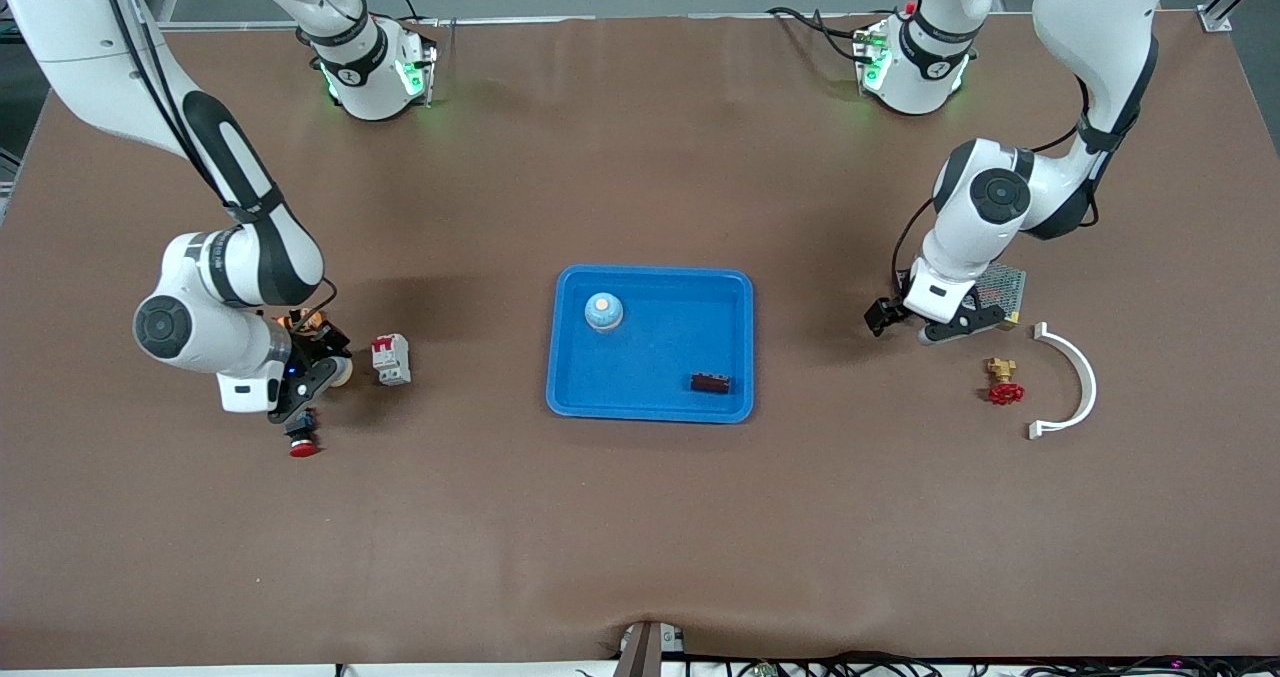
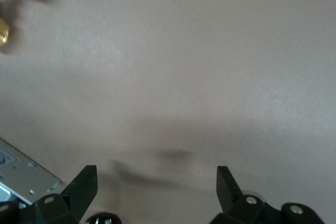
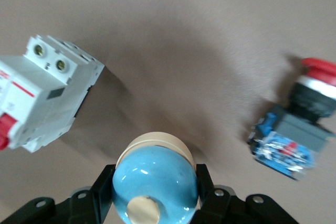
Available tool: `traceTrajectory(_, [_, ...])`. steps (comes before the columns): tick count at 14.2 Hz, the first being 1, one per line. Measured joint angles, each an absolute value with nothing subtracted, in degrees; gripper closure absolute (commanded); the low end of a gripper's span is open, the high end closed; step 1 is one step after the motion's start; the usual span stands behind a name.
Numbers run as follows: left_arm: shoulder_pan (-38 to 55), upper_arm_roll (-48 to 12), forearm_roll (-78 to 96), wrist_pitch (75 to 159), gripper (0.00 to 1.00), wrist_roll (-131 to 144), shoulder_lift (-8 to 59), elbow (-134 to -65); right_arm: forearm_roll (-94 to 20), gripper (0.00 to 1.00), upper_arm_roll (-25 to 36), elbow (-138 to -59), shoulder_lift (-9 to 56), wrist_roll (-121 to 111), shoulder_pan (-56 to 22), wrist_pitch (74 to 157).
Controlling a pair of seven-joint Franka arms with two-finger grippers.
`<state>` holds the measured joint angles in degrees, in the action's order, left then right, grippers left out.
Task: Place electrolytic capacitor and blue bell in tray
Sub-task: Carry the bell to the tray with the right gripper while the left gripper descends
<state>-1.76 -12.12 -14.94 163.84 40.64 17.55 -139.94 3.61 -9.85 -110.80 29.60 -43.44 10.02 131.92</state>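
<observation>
The bright-blue tray (image 1: 655, 409) lies mid-table. In it a blue bell with a cream button (image 1: 604, 311) stands at the corner toward the right arm's base. A small dark brown oblong part (image 1: 710, 383) lies near its other end. I cannot tell whether that part is the capacitor. My right gripper (image 1: 325, 379) (image 3: 155, 184) is shut on a second blue bell (image 3: 155, 174) (image 1: 341, 372), held tilted low over the table between a circuit breaker and a red pushbutton. My left gripper (image 1: 915, 325) (image 2: 155, 177) is open and empty, low over bare table beside a metal box.
A white circuit breaker (image 1: 391, 359) (image 3: 42, 98) and a red pushbutton switch (image 1: 303, 444) (image 3: 299, 129) flank the right gripper. Near the left gripper lie a perforated metal box (image 1: 1005, 292) (image 2: 23, 174), a brass valve with a red handle (image 1: 1003, 382) and a white curved bracket (image 1: 1075, 382).
</observation>
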Motion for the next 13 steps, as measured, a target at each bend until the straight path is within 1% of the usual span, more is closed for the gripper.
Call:
traceTrajectory(2, [-1.8, -12.3, -14.9, 164.1, 0.0, 41.1, 17.5, -140.7, 3.6, 0.45, -10.1, -107.4, 28.0, -43.1, 10.0, 126.4])
traceTrajectory(5, [-1.7, -12.4, -14.9, 164.1, 0.0, 41.7, 17.5, -141.5, 3.1, 0.45, -11.4, -100.3, 26.0, -39.3, 10.0, 116.3])
traceTrajectory(7, [-1.7, -12.4, -14.9, 164.1, 0.0, 41.7, 17.5, -142.1, 1.5, 0.45, -12.8, -95.5, 25.7, -35.2, 9.7, 111.6])
traceTrajectory(10, [-1.8, -12.4, -14.9, 164.2, 0.0, 41.7, 17.4, -142.5, -0.9, 0.45, -14.4, -91.7, 25.7, -27.1, 7.4, 110.4])
traceTrajectory(13, [-1.8, -12.4, -14.9, 164.2, 0.0, 41.7, 17.2, -142.6, -1.1, 0.45, -14.8, -90.3, 25.7, -14.3, 1.5, 110.6])
